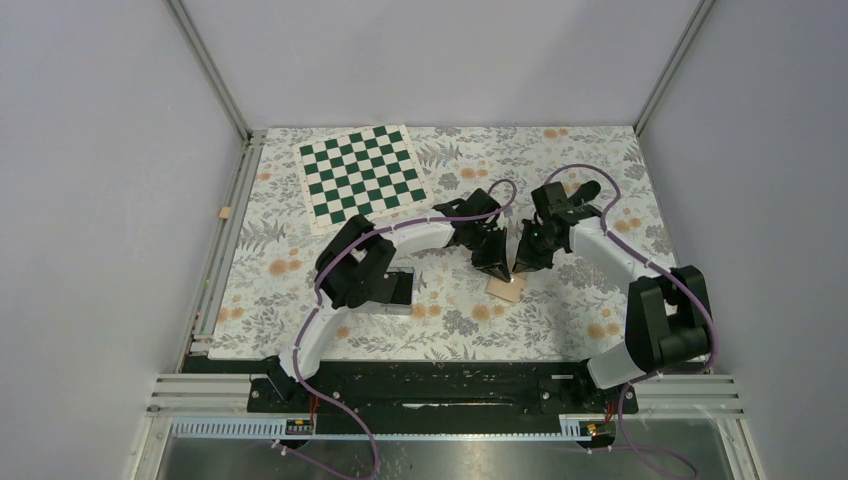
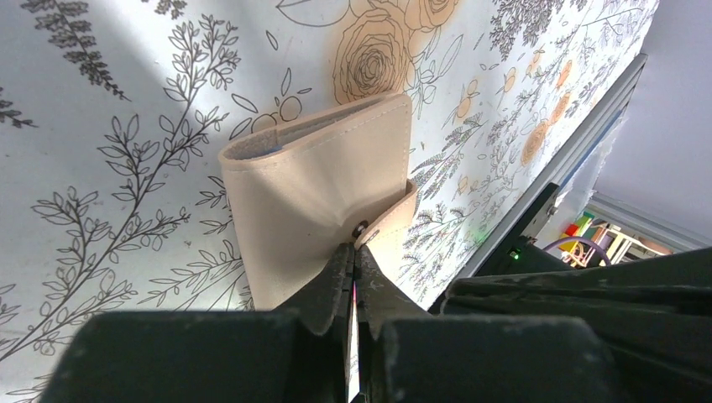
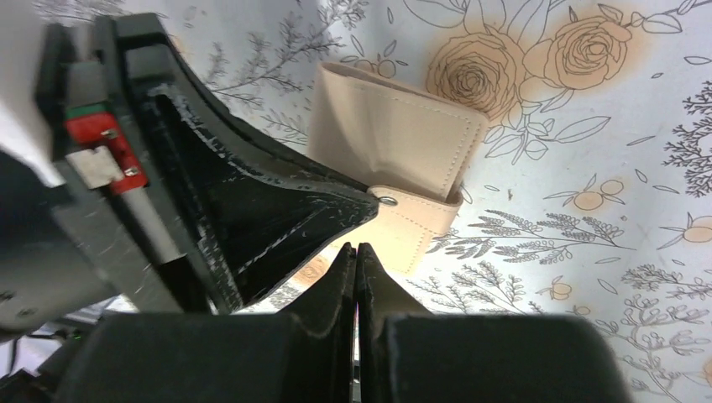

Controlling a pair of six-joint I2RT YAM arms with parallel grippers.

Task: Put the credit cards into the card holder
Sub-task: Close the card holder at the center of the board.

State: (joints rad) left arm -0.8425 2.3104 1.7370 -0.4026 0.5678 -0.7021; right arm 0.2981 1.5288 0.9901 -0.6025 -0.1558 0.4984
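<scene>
The card holder is seen lying folded shut on the flowered table, near its middle and between the tips of the two arms, with its snap tab wrapped over one edge. The left jaws are pressed together with nothing between them, their tips set at the tab just beside the snap; whether it is touched cannot be told. The right jaws are likewise together and empty, held just beside the tab's free end. No credit cards can be made out in any view, and whether any are lodged inside the holder is hidden. The task is therefore judged either unstarted, with the holder to be opened and cards fetched, or at its closing step; which cannot be settled.
</scene>
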